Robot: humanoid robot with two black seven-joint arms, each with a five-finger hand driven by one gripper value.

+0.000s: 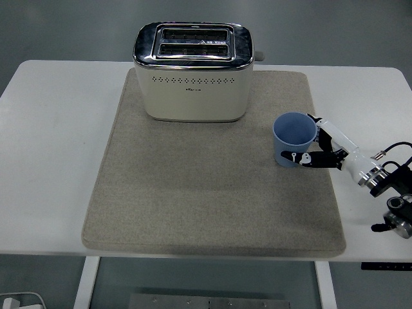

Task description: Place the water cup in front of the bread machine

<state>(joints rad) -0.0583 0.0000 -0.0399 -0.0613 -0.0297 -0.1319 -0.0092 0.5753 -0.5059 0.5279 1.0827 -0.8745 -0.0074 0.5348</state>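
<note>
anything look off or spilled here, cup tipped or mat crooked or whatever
Nothing stands out. The blue cup stands upright on the mat's right side, held by the right hand, with no spill visible. The toaster sits square at the mat's far edge, and the mat lies flat on the table.

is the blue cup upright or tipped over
Upright: the blue cup stands on the mat, its round open mouth facing up, right hand around it.

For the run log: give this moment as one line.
right hand: shut on blue cup | cup: upright on mat, right of toaster | left arm: unseen
</note>
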